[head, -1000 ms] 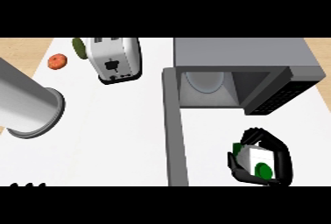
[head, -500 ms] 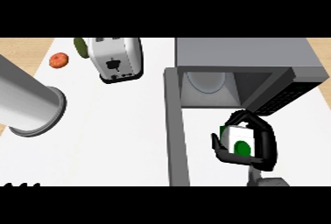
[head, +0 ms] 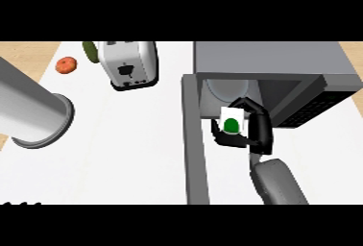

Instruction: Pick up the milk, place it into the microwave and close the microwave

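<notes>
Item: milk (head: 233,122). A white carton with a green mark on its upward face, held above the counter (head: 127,144) just in front of the microwave's mouth, at the threshold of the cavity. It was clear of the counter and not yet set down inside.

Item: right hand (head: 249,134). Black, at the end of a grey forearm (head: 278,182) that entered from the lower edge at right. Its fingers (head: 249,105) were curled round the milk, wrapping its far and right sides, with the rest of the hand beneath and to the left of the carton.

Item: microwave (head: 273,60). Grey body at upper right, cavity open toward the viewer, pale round plate (head: 225,90) visible within. The door (head: 195,144) stood swung open, seen edge-on as a long grey bar that ran down the view left of the hand. A dark control panel (head: 315,108) lay on the right of the opening.

Item: toaster (head: 129,63). White and silver, top left of the counter, well apart from the microwave.

Item: a green object (head: 90,50), partly hidden, just beside the toaster's left side.

Item: a round orange-red object (head: 66,65), near the counter's far left edge.

Item: large grey cylinder (head: 32,113), at the left edge. The left hand itself could not be made out; the state of its fingers could not be told.
</notes>
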